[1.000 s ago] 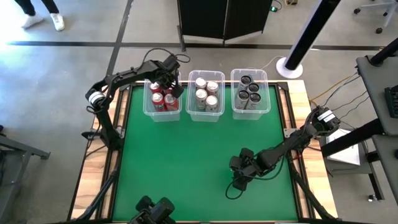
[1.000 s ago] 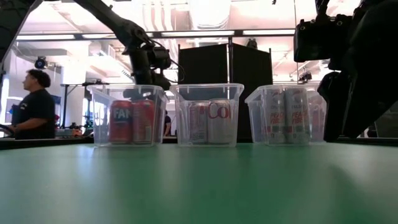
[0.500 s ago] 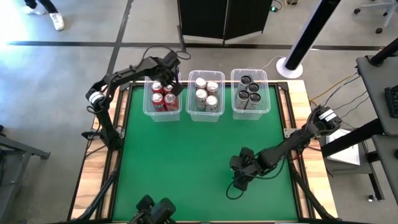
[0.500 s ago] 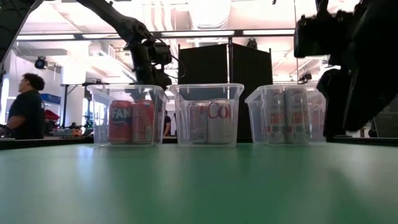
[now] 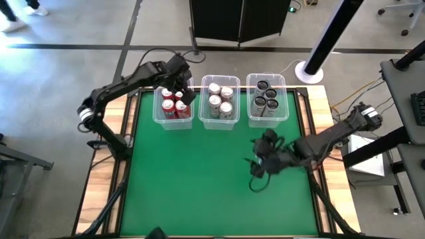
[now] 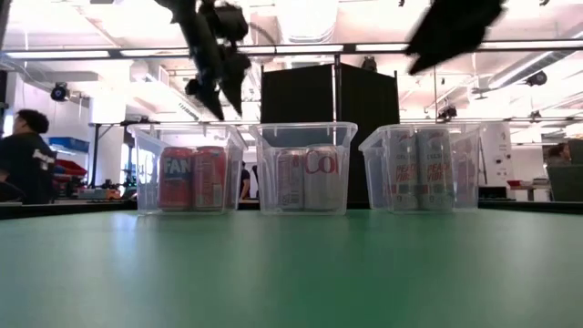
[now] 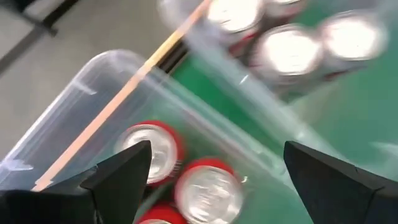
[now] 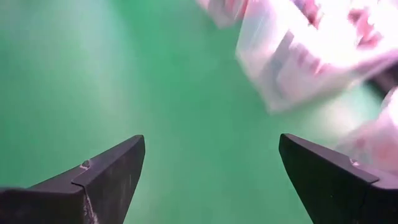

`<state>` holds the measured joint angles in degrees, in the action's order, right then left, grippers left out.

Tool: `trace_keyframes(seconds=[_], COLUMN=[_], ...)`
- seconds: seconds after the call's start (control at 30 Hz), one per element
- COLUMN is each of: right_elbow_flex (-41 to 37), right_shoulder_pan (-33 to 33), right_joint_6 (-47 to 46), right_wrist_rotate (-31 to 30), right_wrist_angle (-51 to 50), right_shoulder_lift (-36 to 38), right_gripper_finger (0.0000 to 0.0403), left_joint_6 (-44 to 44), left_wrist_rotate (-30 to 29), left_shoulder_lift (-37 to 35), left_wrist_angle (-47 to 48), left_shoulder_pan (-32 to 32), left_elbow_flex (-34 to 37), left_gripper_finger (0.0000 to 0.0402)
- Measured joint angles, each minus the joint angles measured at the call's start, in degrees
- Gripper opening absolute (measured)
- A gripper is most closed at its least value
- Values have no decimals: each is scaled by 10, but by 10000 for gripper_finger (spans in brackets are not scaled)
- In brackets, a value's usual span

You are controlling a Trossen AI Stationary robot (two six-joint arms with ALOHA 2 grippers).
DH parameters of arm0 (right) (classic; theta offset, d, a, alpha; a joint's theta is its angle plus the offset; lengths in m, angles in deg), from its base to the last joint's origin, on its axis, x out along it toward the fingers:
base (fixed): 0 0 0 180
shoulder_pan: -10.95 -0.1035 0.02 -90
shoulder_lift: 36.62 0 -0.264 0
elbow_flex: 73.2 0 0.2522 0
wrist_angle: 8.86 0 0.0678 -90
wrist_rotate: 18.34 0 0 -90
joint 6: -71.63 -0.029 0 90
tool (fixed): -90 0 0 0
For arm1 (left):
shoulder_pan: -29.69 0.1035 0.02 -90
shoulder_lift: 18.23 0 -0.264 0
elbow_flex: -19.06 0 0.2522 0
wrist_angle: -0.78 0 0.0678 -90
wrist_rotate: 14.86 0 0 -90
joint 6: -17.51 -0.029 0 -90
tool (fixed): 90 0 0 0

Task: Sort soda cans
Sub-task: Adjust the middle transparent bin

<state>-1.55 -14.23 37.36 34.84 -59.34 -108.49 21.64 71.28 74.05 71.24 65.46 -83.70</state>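
With every soda can point(image 5: 174, 105) already in the three bins point(image 5: 267, 118) along the tabletop's far edge, I'd lift my empty, spread-open left gripper point(image 5: 180, 85) straight up, right gripper point(image 5: 260, 166) also open mid-table.

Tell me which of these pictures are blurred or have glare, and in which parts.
Right wrist view: the bins are smeared by motion blur, while the right claw, open, stays sharp. Left wrist view: the silver cans are soft, the red cans clearer. Low view: bright ceiling lights glare and both arms are dark silhouettes. High view: evenly lit.
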Motion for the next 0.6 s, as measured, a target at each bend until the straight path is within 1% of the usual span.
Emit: trace_keyframes(seconds=[0.07,0.17,0.23,0.37,0.43,0.6], right_elbow_flex=[0,2,18,47,63,106], right_shoulder_pan=[36,96,136,197,220,284], right_joint_6=[76,182,238,363,400,434], right_wrist_rotate=[26,98,135,159,171,256], right_wrist_angle=[51,123,130,129,127,93], right_shoulder_lift=[10,14,4,-34,-59,-115], right_gripper_finger=[366,366,366,366,366,366], left_joint_6=[10,15,15,34,54,99], left_wrist_rotate=[0,-1,-12,-34,-37,-35], left_shoulder_lift=[-26,-66,-93,-154,-186,-263], left_wrist_angle=[-6,-19,-36,-81,-112,-190], left_shoulder_pan=[-28,-78,-113,-173,-204,-294], left_elbow_flex=[6,27,50,119,163,271], left_gripper_finger=[349,350,350,350,350,350])
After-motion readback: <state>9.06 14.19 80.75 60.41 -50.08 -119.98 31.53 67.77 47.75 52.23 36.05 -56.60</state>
